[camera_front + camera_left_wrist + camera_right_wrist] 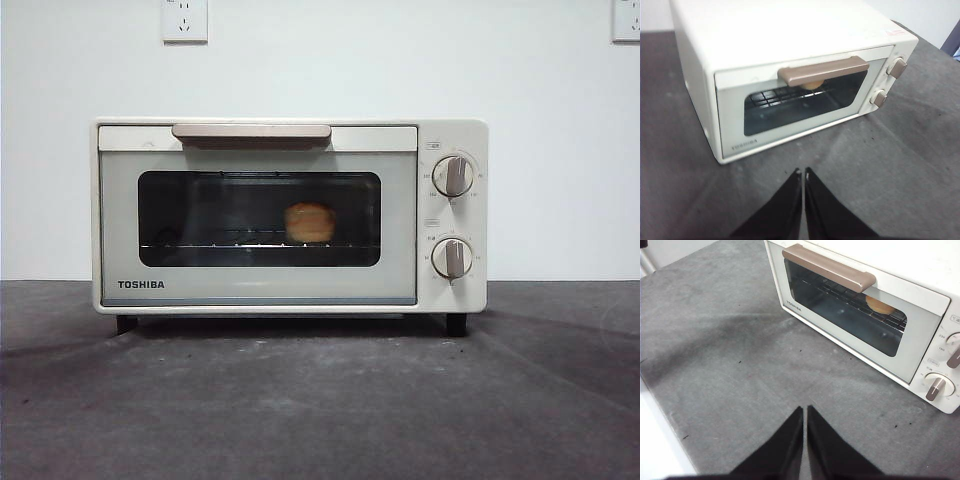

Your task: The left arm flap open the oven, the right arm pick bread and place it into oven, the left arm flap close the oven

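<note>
The oven (290, 215) door is closed with the bread (310, 222) on its rack, so the task looks finished. Left gripper (803, 172) and right gripper (805, 410) hang clear of it, jaws pressed together, holding nothing

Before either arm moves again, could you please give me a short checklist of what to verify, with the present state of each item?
1. Oven door fully shut: ok; it sits flush in the front view and both wrist views.
2. Bread inside on the wire rack: ok, seen through the glass, right of centre.
3. Left gripper clear of the handle: ok; it hangs over the grey mat, jaws together, empty.
4. Right gripper clear of the oven: ok; it is over the mat, jaws together, empty.
5. Knobs set to off: cannot tell; the markings are too small.
</note>
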Controlling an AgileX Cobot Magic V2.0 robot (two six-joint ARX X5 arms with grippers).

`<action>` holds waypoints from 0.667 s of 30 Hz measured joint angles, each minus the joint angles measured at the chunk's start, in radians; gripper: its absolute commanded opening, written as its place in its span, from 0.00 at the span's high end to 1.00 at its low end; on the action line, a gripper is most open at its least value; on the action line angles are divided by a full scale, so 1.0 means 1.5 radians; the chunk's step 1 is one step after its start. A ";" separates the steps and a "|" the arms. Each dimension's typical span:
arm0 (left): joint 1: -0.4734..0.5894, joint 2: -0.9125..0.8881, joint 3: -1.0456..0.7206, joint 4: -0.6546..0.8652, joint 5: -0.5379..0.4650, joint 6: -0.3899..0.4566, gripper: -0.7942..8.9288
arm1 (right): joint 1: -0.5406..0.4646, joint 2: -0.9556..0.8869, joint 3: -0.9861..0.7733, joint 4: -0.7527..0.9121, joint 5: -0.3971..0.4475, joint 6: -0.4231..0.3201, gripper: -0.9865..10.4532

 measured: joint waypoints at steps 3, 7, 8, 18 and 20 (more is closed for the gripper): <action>0.013 -0.025 0.000 0.058 -0.023 0.013 0.90 | 0.000 0.000 0.000 0.000 0.000 0.000 0.91; 0.036 -0.079 -0.035 0.222 -0.123 0.017 0.90 | 0.000 0.000 0.000 0.000 0.000 0.000 0.91; 0.041 -0.091 -0.049 0.252 -0.145 0.017 0.90 | 0.000 0.000 0.000 0.000 0.000 0.000 0.91; 0.086 -0.222 -0.240 0.355 -0.279 0.027 0.90 | 0.000 0.000 0.000 0.000 0.000 0.000 0.91; 0.091 -0.244 -0.283 0.355 -0.280 0.027 0.90 | 0.000 0.000 0.000 0.000 0.000 0.000 0.91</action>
